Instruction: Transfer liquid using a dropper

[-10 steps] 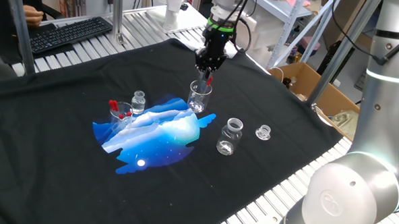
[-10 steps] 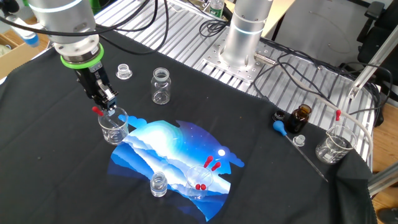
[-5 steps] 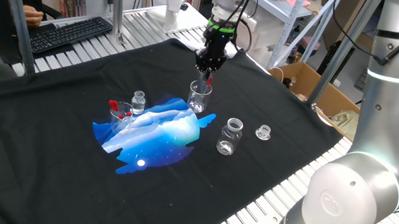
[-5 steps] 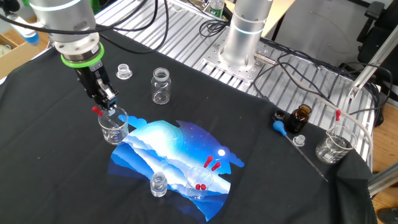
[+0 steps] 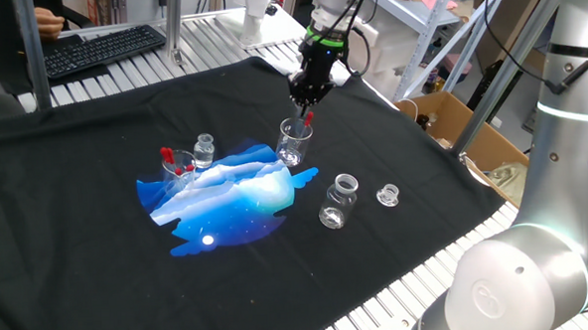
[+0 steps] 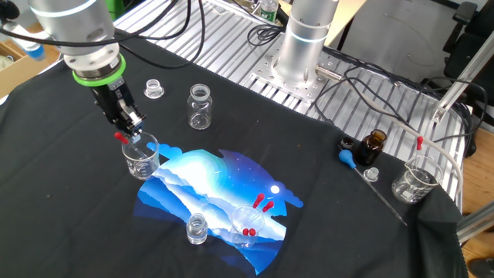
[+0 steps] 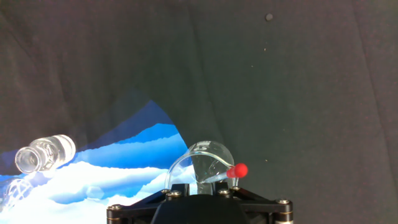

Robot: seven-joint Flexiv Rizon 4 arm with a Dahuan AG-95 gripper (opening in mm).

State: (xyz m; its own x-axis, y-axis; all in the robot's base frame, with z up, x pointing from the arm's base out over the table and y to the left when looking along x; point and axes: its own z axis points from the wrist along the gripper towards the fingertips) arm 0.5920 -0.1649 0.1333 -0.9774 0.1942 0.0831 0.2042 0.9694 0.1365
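Note:
The dropper (image 5: 307, 116) is a thin clear tube with a small red bulb (image 6: 120, 138). It leans free of my gripper (image 5: 304, 104), with its tip inside a small clear beaker (image 5: 294, 142) at the edge of the blue printed patch. My gripper (image 6: 129, 128) stands just above that beaker (image 6: 142, 157). In the hand view the red bulb (image 7: 237, 170) sticks out to the right over the beaker's rim (image 7: 202, 149). My gripper (image 7: 199, 185) shows as a black body at the bottom edge, its fingertips in view.
Another beaker (image 5: 178, 166) with red-bulbed droppers and a small vial (image 5: 205, 149) stand on the blue patch. A glass jar (image 5: 338, 201) and a small lid (image 5: 388, 195) sit to the right. A brown bottle (image 6: 373, 145) and a beaker (image 6: 413, 182) stand at the far side.
The jaws have hardly moved. The hand has stayed over the beaker, with hardly any shift.

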